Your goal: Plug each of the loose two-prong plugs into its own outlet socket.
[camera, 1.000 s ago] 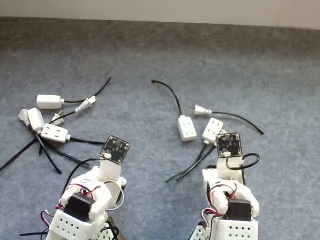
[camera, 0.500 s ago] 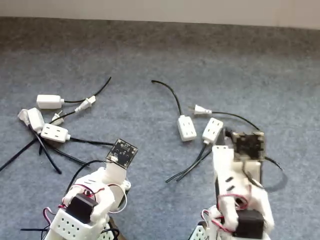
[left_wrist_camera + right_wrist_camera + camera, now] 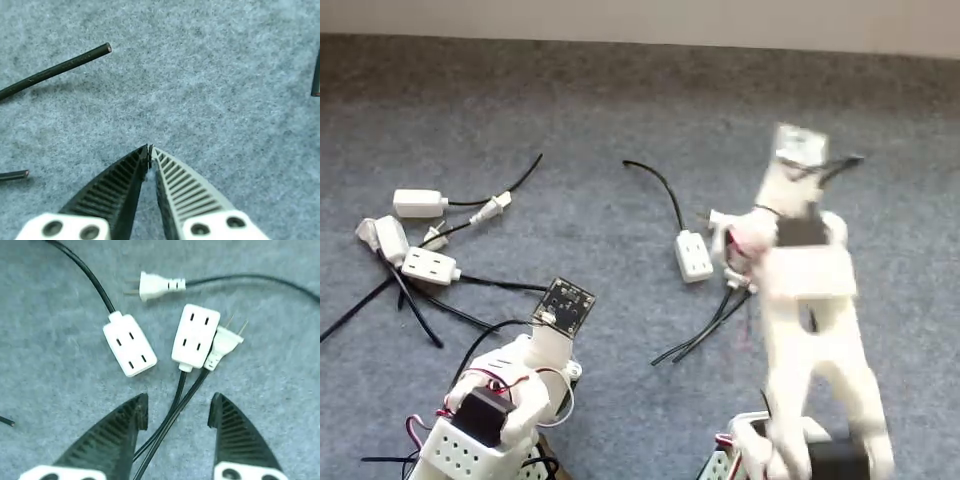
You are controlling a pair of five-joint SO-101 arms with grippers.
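In the right wrist view, two white outlet sockets (image 3: 130, 344) (image 3: 196, 334) lie side by side on grey carpet. One loose two-prong plug (image 3: 155, 285) lies beyond them and another (image 3: 226, 341) rests against the second socket. My right gripper (image 3: 179, 402) hangs open above their black cords, holding nothing. In the high view the right arm (image 3: 805, 265) stretches over this group, with one socket (image 3: 694, 254) showing beside it. My left gripper (image 3: 150, 150) is shut and empty over bare carpet.
A second cluster lies at the far left of the high view: white sockets (image 3: 418, 203) (image 3: 430, 265), small plugs (image 3: 492, 208) and tangled black cords (image 3: 420, 300). The left arm (image 3: 510, 390) sits low at the front. Cut cable ends (image 3: 60, 70) lie near the left gripper.
The right arm has swung up and forward from the front edge, and now reaches over the right-hand sockets and plugs. The left arm shifted slightly right early on, then stayed still.
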